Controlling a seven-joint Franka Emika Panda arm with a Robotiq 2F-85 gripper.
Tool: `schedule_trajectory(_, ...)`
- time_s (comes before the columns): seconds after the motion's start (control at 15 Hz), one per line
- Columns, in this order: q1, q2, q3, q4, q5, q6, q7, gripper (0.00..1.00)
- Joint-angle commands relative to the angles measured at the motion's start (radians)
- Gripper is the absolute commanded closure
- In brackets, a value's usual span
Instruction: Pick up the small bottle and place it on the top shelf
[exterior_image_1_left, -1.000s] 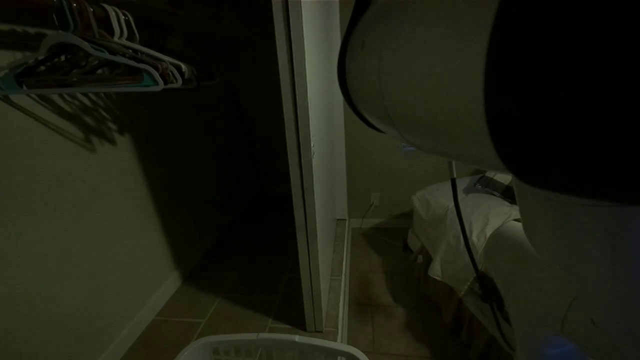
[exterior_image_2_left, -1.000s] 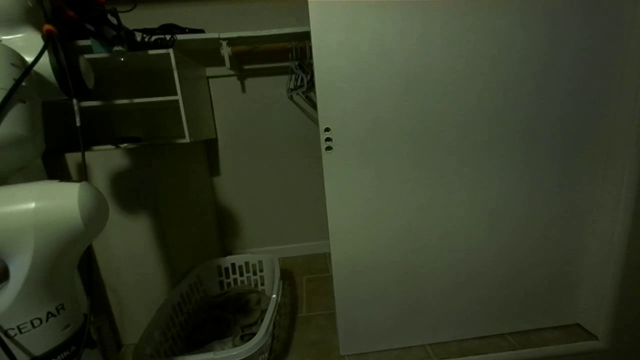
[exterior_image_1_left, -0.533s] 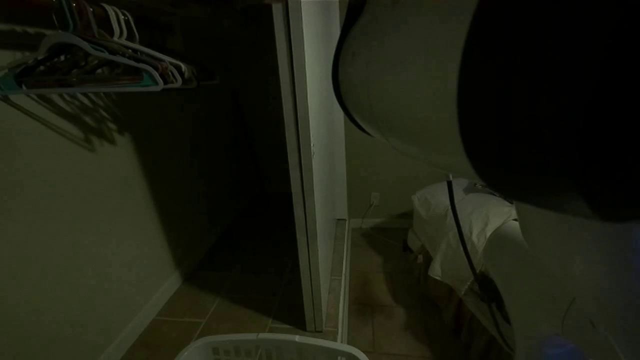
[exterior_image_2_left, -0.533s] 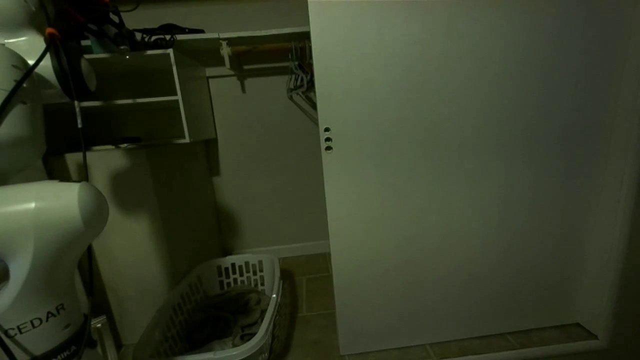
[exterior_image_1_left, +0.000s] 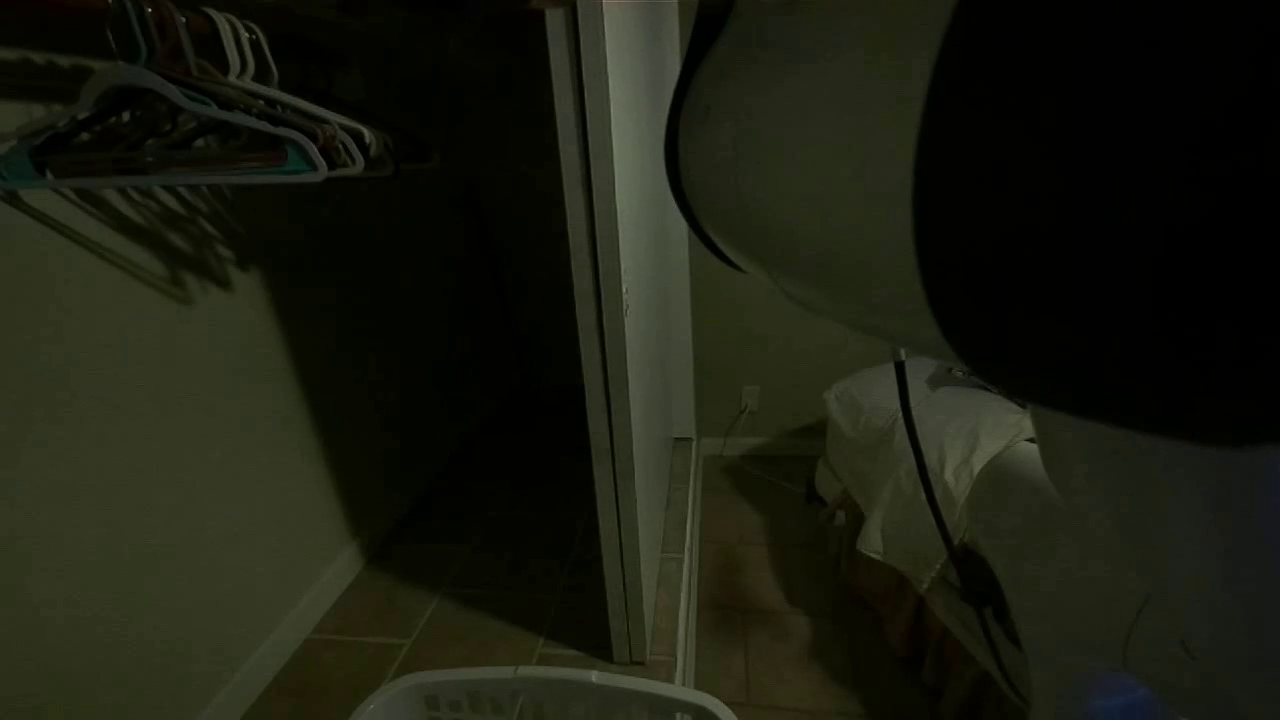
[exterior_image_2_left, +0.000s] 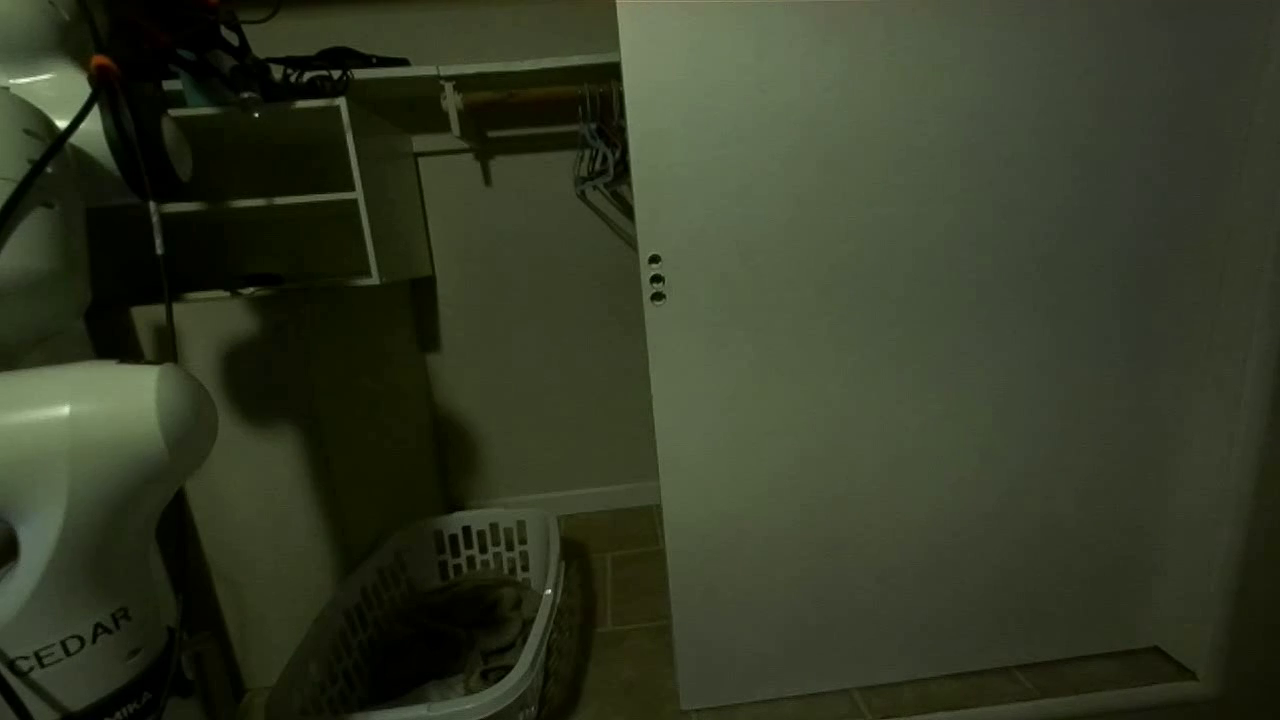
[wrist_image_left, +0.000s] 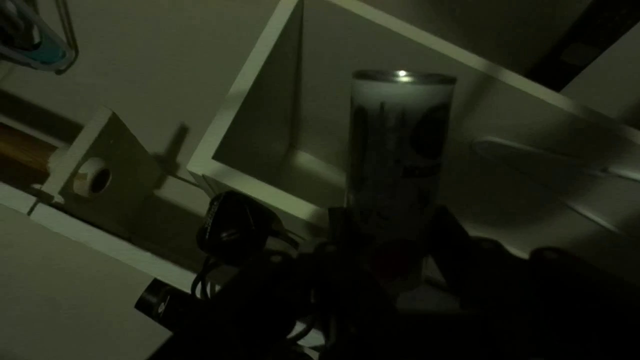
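Arm (exterior_image_1_left: 830, 170) at about the same height; can (wrist_image_left: 400, 135) in pincer (wrist_image_left: 392, 219)

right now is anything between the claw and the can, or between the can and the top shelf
Nothing visible between the claw and the can it grips. Corded black gear sits at the edge of the top shelf and could get in the way; the room behind it is hidden.

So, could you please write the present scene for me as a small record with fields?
Held: printed can, printing too dark to read
Jaws: closed against its sides
Shelf unit: two stacked compartments in view
Contact of can with unit: cannot tell
Laundry basket: cloth inside
Hangers: on wooden rod
Door: pale, partly hiding the hangers
Light: dim in every view
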Motion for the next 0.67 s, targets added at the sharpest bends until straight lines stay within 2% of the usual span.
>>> schedule_trajectory(0.0, 0.01, 0.024, -0.041, 0.017, -0.058, -0.07, -0.028, 0.81)
schedule_trajectory(0.2, -0.012, 0.066, -0.043, 0.041, -0.05, 0.038, -0.047, 0.81)
schedule_trajectory(0.4, -0.034, 0.104, -0.03, 0.038, -0.019, 0.224, -0.044, 0.81)
schedule_trajectory(0.6, -0.049, 0.134, -0.013, 0.032, 0.026, 0.309, -0.031, 0.81)
